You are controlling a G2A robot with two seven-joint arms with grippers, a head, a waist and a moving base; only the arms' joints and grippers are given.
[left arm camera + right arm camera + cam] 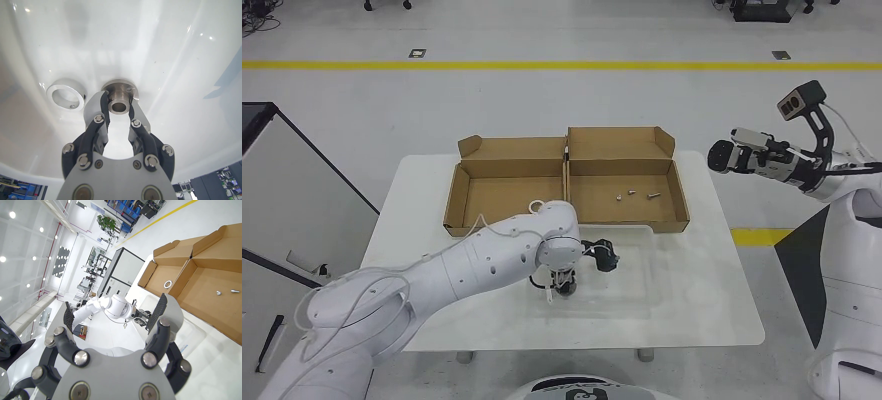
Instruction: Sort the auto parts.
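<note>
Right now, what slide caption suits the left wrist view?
Left gripper shut on a flanged metal bushing in the white tray, a silver ring lying beside it.

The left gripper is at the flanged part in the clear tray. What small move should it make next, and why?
Probably a short straight lift. The left gripper seems shut on the hub of the flanged bushing, whose flange rests on the clear tray. The aluminium ring lies close beside it, apart, so rising vertically should avoid nudging it.

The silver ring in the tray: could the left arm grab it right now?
Probably not yet: the left gripper is shut on the flanged bushing beside the silver ring, so it is occupied.
</note>
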